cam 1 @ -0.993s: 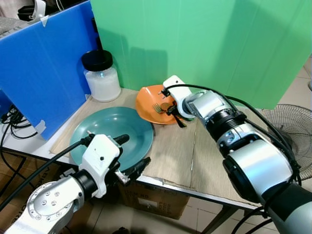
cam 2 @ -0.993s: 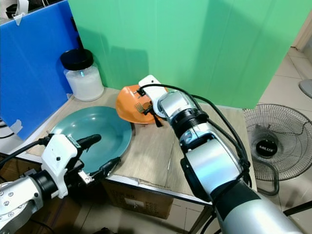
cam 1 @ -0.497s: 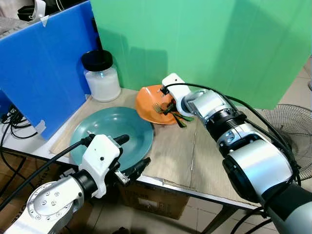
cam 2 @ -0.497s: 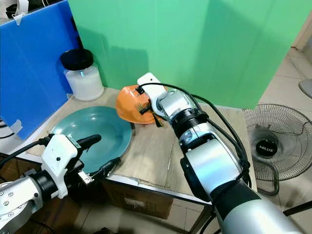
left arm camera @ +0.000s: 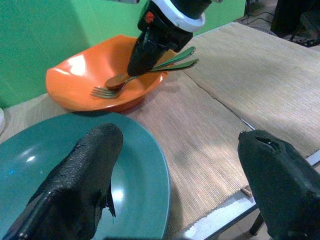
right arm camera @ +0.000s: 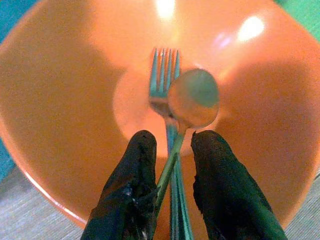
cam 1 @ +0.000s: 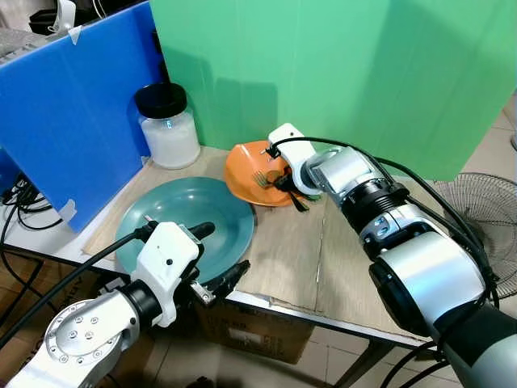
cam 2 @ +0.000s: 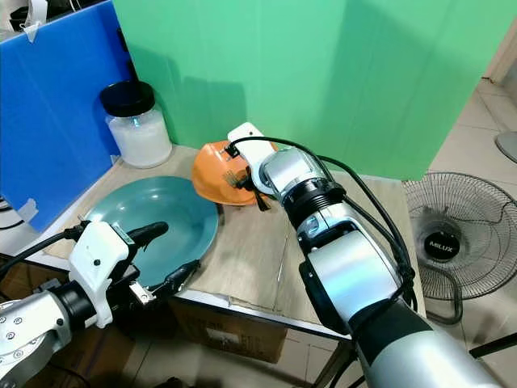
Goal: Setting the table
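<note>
An orange bowl (cam 1: 245, 164) sits at the back of the table, touching the far rim of a wide teal plate (cam 1: 182, 212). A spoon (right arm camera: 194, 97) and a fork (right arm camera: 161, 75) lie in the bowl, their green handles leaning over its rim. My right gripper (cam 1: 292, 194) reaches into the bowl, its two fingers open around both handles (right arm camera: 172, 165). My left gripper (cam 1: 224, 250) hovers open over the plate's near rim (left arm camera: 150, 165), holding nothing.
A white-filled jar with a black lid (cam 1: 168, 125) stands at the back left. A blue board (cam 1: 73, 121) walls the left side and a green screen (cam 1: 339, 73) the back. A woven mat (cam 1: 291, 250) covers the table; a floor fan (cam 1: 477, 202) stands right.
My right gripper rose slightly half a second ago, baring the green handles, and has settled back down over them. Bowl, plate and left arm are unmoved.
</note>
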Tool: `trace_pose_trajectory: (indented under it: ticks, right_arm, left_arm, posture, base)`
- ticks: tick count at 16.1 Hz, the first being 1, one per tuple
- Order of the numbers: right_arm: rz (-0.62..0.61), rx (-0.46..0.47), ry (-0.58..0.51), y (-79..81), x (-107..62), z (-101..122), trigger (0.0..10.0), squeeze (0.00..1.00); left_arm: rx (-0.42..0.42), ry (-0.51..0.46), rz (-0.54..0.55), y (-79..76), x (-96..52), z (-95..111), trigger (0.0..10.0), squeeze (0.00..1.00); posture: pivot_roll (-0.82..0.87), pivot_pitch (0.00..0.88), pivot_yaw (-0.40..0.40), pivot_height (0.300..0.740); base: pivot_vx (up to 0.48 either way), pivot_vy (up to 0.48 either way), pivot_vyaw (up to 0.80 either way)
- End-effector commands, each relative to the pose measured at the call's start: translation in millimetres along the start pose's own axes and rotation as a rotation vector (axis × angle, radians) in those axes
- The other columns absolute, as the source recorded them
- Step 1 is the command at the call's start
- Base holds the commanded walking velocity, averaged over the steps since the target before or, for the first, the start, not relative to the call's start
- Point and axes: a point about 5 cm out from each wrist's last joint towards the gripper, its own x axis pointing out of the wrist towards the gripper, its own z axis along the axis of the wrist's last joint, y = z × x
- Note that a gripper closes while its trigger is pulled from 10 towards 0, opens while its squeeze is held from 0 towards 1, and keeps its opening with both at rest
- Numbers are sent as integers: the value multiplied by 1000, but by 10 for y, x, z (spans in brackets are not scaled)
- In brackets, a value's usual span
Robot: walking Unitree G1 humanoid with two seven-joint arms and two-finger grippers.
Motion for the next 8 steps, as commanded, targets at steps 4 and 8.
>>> trace_pose_trajectory:
  ticks: [4, 8]
  right_arm:
    - [12, 4, 46, 27, 35, -99, 3647, 0]
    - [11, 2, 47, 21, 30, -97, 0, 0]
  left_arm:
    - [8, 3, -14, 5, 6, -1, 10000, 0]
    - [10, 3, -13, 7, 5, 0, 10000, 0]
  posture:
    - [10, 0, 44, 740]
    - [10, 0, 43, 740]
  base:
    - [0, 0, 0]
    - [0, 0, 0]
